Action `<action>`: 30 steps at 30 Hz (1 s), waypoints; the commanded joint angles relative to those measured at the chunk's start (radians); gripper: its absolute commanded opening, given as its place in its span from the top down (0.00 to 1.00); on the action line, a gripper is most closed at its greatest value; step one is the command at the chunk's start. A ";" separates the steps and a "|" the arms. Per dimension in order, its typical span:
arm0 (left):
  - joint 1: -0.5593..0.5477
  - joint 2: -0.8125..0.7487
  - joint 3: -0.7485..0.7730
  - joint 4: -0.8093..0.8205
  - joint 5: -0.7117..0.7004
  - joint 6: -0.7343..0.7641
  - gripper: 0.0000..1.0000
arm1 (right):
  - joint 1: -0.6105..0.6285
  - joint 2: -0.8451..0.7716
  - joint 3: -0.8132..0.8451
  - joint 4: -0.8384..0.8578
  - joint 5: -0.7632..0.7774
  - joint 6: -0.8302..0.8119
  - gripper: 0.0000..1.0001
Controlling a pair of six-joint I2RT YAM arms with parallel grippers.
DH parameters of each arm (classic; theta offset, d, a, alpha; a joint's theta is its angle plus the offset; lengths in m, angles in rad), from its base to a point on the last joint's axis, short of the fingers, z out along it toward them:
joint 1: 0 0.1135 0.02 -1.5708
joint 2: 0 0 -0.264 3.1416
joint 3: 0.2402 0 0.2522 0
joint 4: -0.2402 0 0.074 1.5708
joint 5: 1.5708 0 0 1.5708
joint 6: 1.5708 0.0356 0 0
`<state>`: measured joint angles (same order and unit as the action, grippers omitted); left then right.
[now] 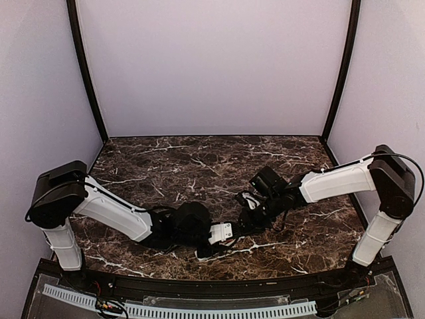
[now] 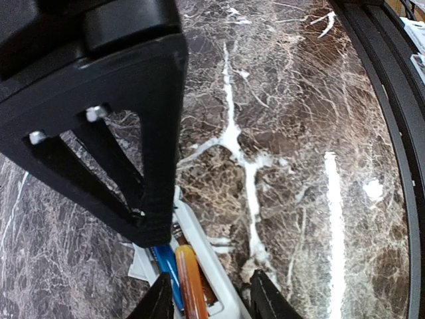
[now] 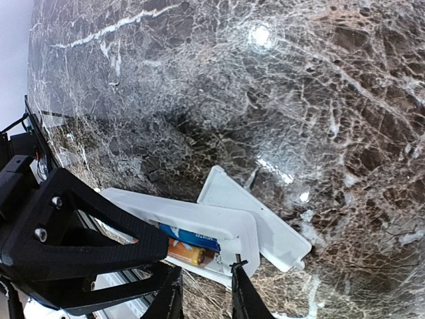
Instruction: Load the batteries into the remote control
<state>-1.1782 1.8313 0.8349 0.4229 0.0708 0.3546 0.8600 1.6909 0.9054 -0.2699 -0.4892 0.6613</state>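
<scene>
Remote [image 3: 199, 222] lies back-up on counter [image 3: 279, 100] w/ blue battery [image 3: 189, 236] & orange battery [image 3: 186, 254] in its recess. We see that only in wrist views; top view hides most. Loose lid [image 3: 255, 212] lies beside it. Left pincer [image 2: 211, 302] is open astride remote's end. Right pincer [image 3: 206, 296] is narrowly parted at remote's edge; grip unclear to us.
</scene>
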 commanded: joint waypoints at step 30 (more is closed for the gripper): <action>0.001 -0.296 -0.194 -0.263 -0.070 -0.209 0.23 | 0.088 -0.045 0.126 -0.096 0.072 -0.079 0.68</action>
<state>-1.1671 1.5349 0.6788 0.2333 0.0578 0.1650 0.8986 1.6436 0.9977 -0.3820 -0.4492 0.5621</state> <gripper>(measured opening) 0.761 0.313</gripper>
